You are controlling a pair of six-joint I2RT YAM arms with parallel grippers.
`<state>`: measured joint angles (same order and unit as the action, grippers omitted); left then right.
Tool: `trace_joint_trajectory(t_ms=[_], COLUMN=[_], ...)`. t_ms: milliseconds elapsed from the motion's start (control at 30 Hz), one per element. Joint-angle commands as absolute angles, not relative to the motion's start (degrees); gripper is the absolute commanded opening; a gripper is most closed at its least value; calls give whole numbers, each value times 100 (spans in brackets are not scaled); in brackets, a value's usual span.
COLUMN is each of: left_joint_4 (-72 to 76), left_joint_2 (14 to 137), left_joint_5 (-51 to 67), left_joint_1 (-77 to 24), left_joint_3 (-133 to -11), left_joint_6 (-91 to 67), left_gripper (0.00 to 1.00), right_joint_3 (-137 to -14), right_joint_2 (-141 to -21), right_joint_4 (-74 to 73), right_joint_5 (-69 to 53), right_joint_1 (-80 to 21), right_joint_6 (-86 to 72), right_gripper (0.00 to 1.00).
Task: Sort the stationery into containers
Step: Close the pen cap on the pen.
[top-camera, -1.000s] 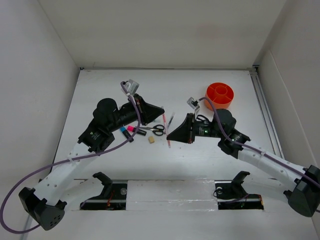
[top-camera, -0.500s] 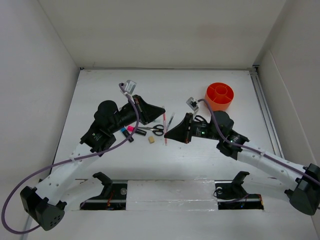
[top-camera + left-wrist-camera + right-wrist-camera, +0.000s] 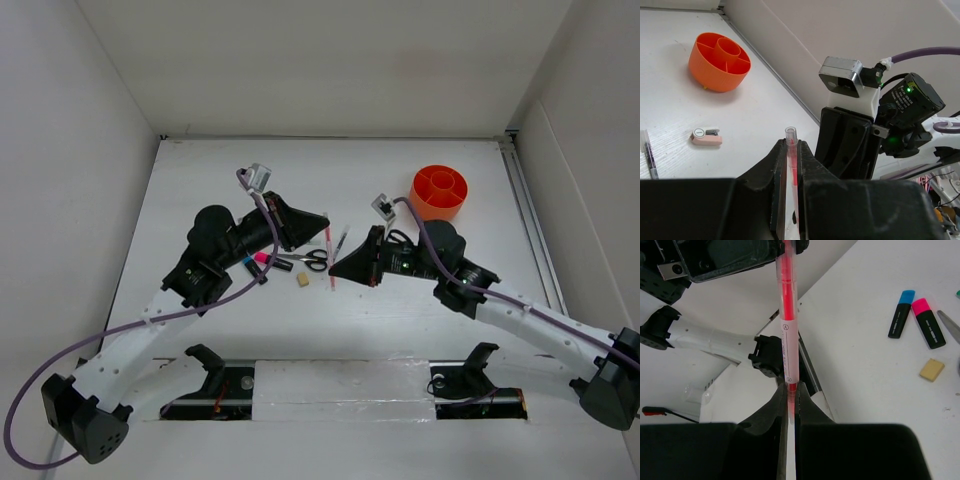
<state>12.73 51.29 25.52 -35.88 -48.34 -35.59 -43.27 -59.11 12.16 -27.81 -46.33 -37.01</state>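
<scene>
A pink pen (image 3: 329, 254) spans the gap between my two grippers above the table. My left gripper (image 3: 324, 222) is shut on its far end; in the left wrist view the pen (image 3: 790, 155) sits tight between the jaws of the gripper (image 3: 790, 145). My right gripper (image 3: 334, 270) is shut on its near end; in the right wrist view the pen (image 3: 785, 315) rises from between the jaws of the gripper (image 3: 789, 388). The orange pot (image 3: 440, 192) stands at the back right, and also shows in the left wrist view (image 3: 720, 61).
On the table lie black-handled scissors (image 3: 312, 258), a beige eraser (image 3: 302, 281), a pink-capped marker (image 3: 928, 322), a blue-capped marker (image 3: 901, 320), a dark pen (image 3: 342, 240) and a pinkish sharpener (image 3: 706, 137). A rail (image 3: 530, 215) runs along the table's right edge.
My right gripper has moved a little left and towards the left gripper, and the pen between them has turned more upright in the top view. The left gripper has hardly moved.
</scene>
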Motion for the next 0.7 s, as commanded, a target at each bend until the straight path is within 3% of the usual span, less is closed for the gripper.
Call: trace_joint_trajectory(t_ms=[0, 667], left_joint_4=[703, 976], left_joint_2=[5071, 5124], left_joint_5=[3322, 3428], left_joint_1=[-3665, -3665], left_joint_3=[-4553, -4386], left_joint_6=[-3357, -3410], left_gripper=[0, 0], right_joint_3=[-5000, -5168], right_joint_2=[-5766, -6055], right_joint_4=[2276, 2583], right_joint_5=[-2127, -2558], right_joint_1=[-4570, -4518], right_joint_6=[-3639, -3691], right_gripper=[0, 0])
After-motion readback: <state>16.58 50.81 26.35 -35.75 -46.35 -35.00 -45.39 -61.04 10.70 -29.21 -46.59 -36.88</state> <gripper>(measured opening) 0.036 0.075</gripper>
